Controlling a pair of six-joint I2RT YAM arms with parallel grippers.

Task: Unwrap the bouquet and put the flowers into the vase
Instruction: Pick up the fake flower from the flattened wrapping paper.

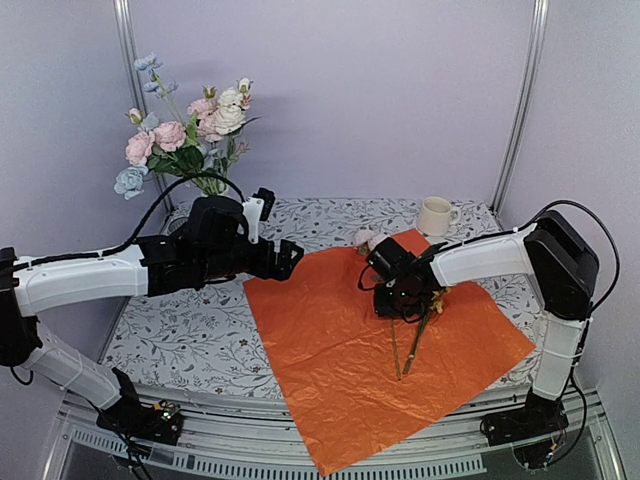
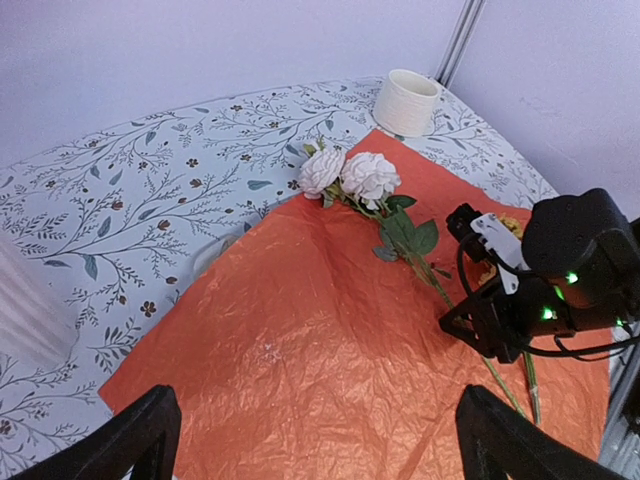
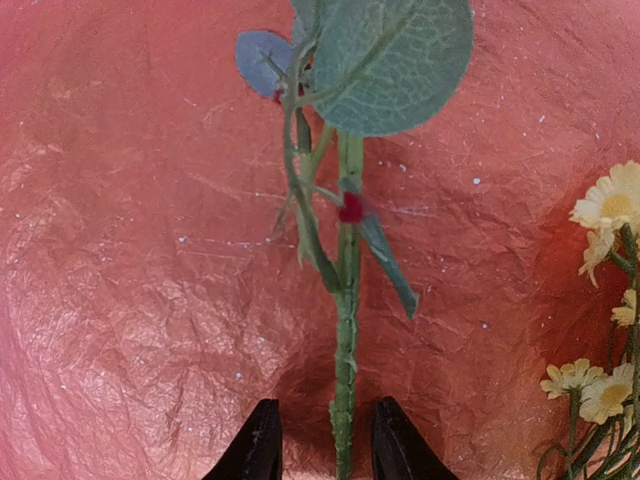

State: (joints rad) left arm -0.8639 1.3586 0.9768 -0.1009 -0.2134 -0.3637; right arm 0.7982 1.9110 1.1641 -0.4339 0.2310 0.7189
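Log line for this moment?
paper spread flat | left gripper open, empty | right gripper open astride stem | roses on paper

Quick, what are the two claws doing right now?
Left gripper: wide open, empty.
Right gripper: open, jaws either side of a flower stem, not clamped.
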